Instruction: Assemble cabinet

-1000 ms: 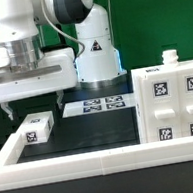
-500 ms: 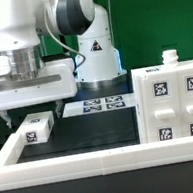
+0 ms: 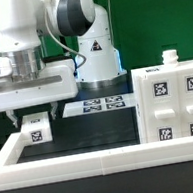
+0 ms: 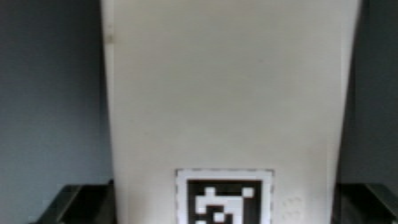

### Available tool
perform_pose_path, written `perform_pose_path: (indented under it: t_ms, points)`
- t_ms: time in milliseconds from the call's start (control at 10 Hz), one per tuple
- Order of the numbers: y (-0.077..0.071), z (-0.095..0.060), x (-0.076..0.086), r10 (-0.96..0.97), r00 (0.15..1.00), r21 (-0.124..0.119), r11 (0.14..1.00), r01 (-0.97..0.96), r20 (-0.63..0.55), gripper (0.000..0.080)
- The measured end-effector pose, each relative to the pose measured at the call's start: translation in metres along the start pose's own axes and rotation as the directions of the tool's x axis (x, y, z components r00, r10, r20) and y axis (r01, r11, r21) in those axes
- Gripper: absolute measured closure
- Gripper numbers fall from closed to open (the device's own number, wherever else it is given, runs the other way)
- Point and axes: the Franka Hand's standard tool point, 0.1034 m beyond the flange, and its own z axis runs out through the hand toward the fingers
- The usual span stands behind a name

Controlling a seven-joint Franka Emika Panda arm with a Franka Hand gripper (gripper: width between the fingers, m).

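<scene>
The cabinet, a large white box with several square tags on its face, stands at the exterior view's right. A small white tagged block lies on the dark table at the exterior view's left. My gripper is down over it, with a finger on each side. In the wrist view the block fills the space between the two dark fingertips, which touch its long sides, and its tag faces up. My gripper looks shut on this block, which rests on the table.
The marker board lies flat in the middle, in front of the arm's base. A long low white border rail runs along the front and up the left side. A small white knob sits on top of the cabinet.
My gripper has come down over the small block. The block now looks narrower and squarer between the fingers. The cabinet has not moved.
</scene>
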Motion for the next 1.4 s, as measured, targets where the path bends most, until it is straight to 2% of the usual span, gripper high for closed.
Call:
perform_pose_path:
  t_ms: [400,500,600,700,800,1000,1100,1200,1400]
  points:
    - [0.000,0.000,0.000,0.000,1.000,0.000,1.000,0.000,0.000,0.0240]
    - [-0.004,-0.002,0.001,-0.005,1.000,0.005,1.000,0.005,0.004,0.0240]
    - [-0.012,-0.011,0.003,-0.014,1.000,0.018,1.000,0.014,0.009,0.0240]
    - [-0.023,-0.024,0.004,-0.019,1.000,0.033,0.999,0.018,0.011,0.0239]
    - [-0.034,-0.039,0.008,-0.023,1.000,0.032,0.999,0.023,-0.009,0.0239]
    - [-0.066,-0.075,0.015,-0.013,1.000,0.062,0.998,0.014,-0.018,0.0239]
    - [-0.082,-0.094,0.021,0.017,1.000,0.067,0.998,-0.016,-0.024,0.0239]
    - [-0.099,-0.112,0.029,0.020,0.999,0.063,0.998,-0.019,-0.031,0.0239]
    - [-0.124,-0.132,0.040,0.048,0.998,0.051,0.998,-0.045,-0.040,0.0239]
